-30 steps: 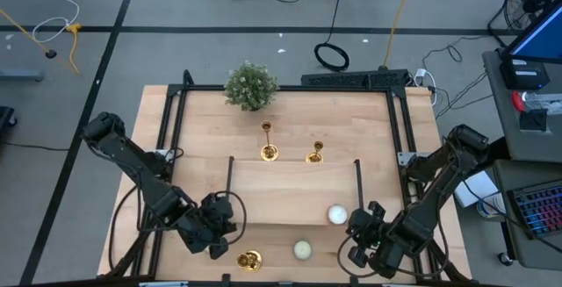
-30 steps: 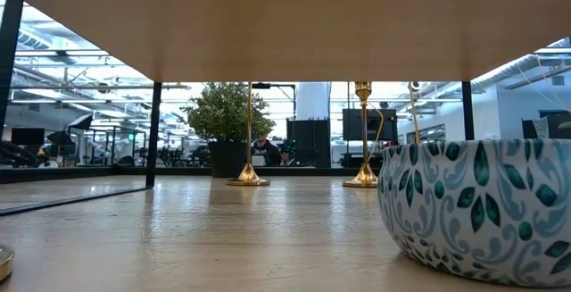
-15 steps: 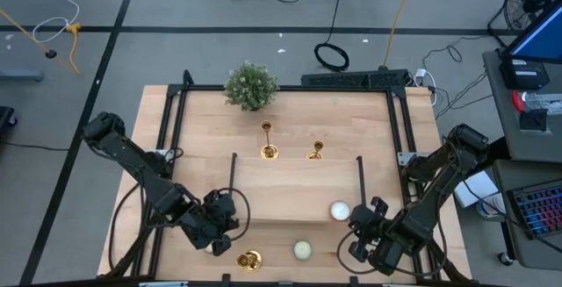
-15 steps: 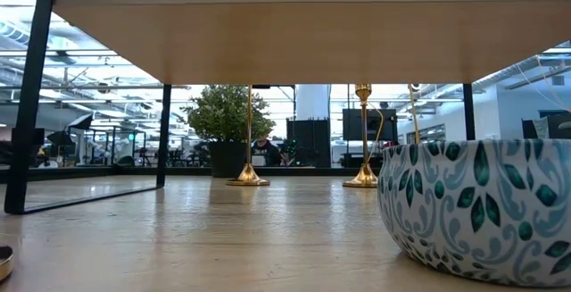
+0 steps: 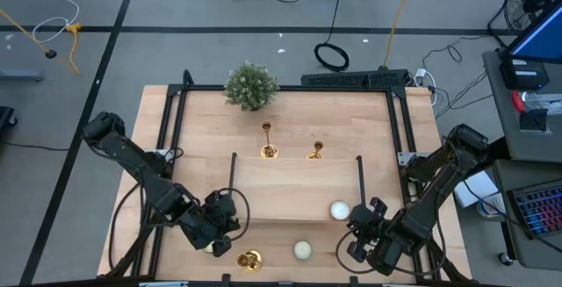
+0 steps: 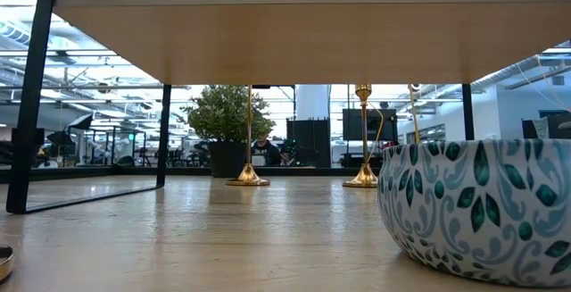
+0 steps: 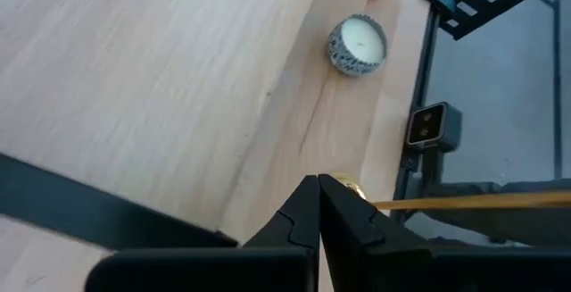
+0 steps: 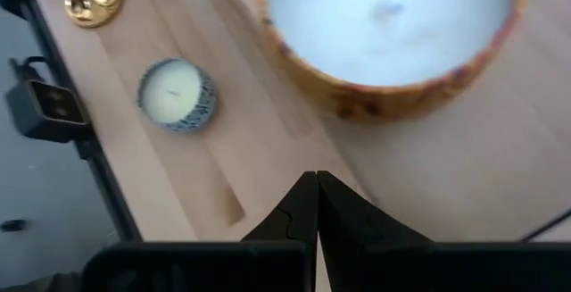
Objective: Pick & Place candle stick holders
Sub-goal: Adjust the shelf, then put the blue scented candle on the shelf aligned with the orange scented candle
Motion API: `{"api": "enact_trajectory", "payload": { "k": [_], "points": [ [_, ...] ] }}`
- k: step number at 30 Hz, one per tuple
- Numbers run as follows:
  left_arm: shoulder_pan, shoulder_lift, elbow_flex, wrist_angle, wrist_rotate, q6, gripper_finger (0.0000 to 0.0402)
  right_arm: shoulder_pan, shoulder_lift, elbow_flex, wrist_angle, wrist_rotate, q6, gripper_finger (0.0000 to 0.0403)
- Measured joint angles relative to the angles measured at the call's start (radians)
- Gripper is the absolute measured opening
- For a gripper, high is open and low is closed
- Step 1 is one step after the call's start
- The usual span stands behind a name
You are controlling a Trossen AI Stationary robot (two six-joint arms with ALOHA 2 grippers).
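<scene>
Two gold candle stick holders (image 5: 269,142) (image 5: 314,153) stand on their round bases on the table behind a raised wooden shelf (image 5: 294,190); the low view shows both (image 6: 248,178) (image 6: 362,178) upright. A third candle stick holder (image 5: 249,259) is on the table at the near edge, just beyond my left gripper's fingertips (image 7: 343,183). My left gripper (image 5: 228,233) (image 7: 318,185) is shut at the shelf's near left corner. At the shelf's near right corner, my right gripper (image 5: 353,230) (image 8: 317,178) is shut and holds nothing. My left gripper hangs slanting down beside the shelf's near left black leg (image 7: 89,212). Its own body hides where the two come close, so I cannot tell whether it touches the leg. I see no contact with the third candle stick holder.
A big white candle (image 5: 338,211) (image 8: 393,33) stands on the shelf's near right corner. A small candle in a patterned bowl (image 5: 302,250) (image 6: 473,207) sits near the front edge. A bushy green plant (image 5: 251,85) stands at the far side. Black frame rails (image 5: 171,138) run along both table sides.
The raised shelf has slid a little toward the table's right edge; in the low view its left legs have moved rightward. It has kept still over the last half second. Both grippers stay shut.
</scene>
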Motion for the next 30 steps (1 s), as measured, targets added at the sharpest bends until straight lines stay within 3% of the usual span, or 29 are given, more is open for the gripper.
{"api": "enact_trajectory", "payload": {
  "k": [10,15,22,30],
  "points": [
    [-0.012,-0.053,0.0,0.021,-0.052,0.016,0.0012,-0.004,0.0,0.084,0.095,0.06,-0.135,0.0],
    [-0.011,-0.089,0.0,0.022,-0.1,0.018,0.0015,-0.026,-0.001,0.159,0.254,0.088,-0.288,0.0],
    [-0.011,-0.15,0.0,0.025,-0.183,0.044,0.0006,-0.055,-0.003,0.178,0.665,-0.07,-0.539,0.0],
    [-0.011,-0.212,0.0,0.037,-0.235,0.08,0.0005,-0.084,-0.003,0.178,0.662,-0.128,-0.549,0.0]
  ]
}}
